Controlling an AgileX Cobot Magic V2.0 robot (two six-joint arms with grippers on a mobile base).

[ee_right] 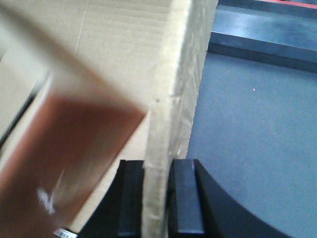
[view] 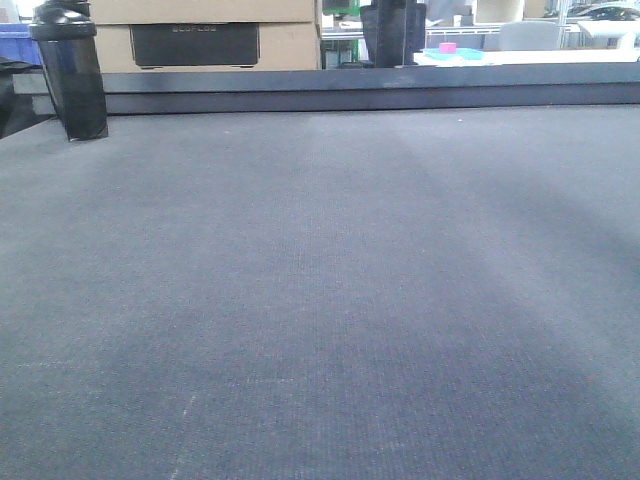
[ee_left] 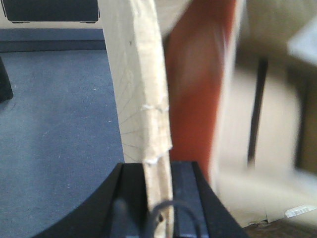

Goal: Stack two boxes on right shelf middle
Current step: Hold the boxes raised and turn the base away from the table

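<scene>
In the left wrist view a pale brown cardboard box wall [ee_left: 143, 89] stands on edge, and my left gripper [ee_left: 158, 166] is shut on its frayed rim. In the right wrist view my right gripper [ee_right: 159, 163] is shut on the rim of a corrugated box wall [ee_right: 173, 89], with the broad plain face of that carton to the left. I cannot tell whether both hold the same box. A blurred red-brown shape [ee_left: 198, 84] lies beyond the rim, also seen as a red-brown blur [ee_right: 64, 158]. The shelf is out of view.
A grey felt-like table top [view: 320, 300] fills the front view, ending at a dark raised rail [view: 400, 90]. A black cylinder [view: 70, 70] stands at its far left. Behind the rail sits a cardboard carton with a dark panel [view: 195, 42]. A white table [view: 540, 55] is at far right.
</scene>
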